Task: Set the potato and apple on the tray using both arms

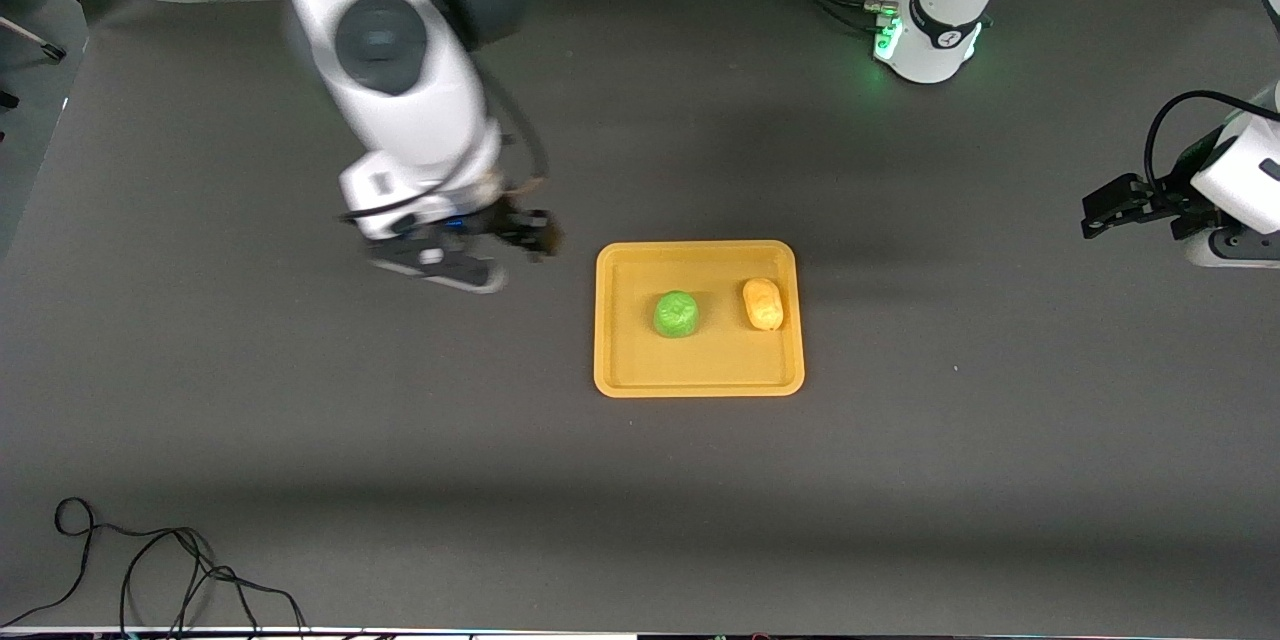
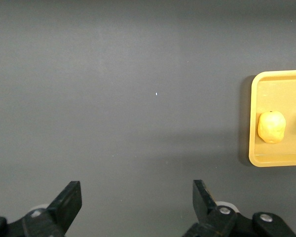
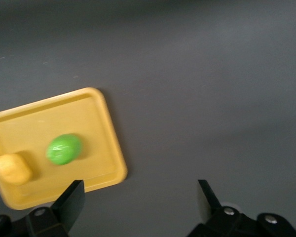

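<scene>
The orange-yellow tray (image 1: 700, 370) lies at the middle of the table. The green apple (image 1: 676, 314) and the yellow-tan potato (image 1: 763, 304) both rest on it, apart, the potato toward the left arm's end. My right gripper (image 1: 528, 234) is open and empty over bare table beside the tray's end toward the right arm. Its wrist view shows the open gripper (image 3: 139, 192), the tray (image 3: 49, 118), the apple (image 3: 64, 148) and the potato (image 3: 12, 169). My left gripper (image 1: 1102, 208) is open and empty over bare table toward the left arm's end. Its wrist view shows the open gripper (image 2: 136, 195), the potato (image 2: 271, 127) and the tray (image 2: 281, 89).
The table is a dark grey mat. A loose black cable (image 1: 150, 570) lies at the table's front edge toward the right arm's end. The left arm's green-lit base (image 1: 930, 40) stands at the table's robot edge.
</scene>
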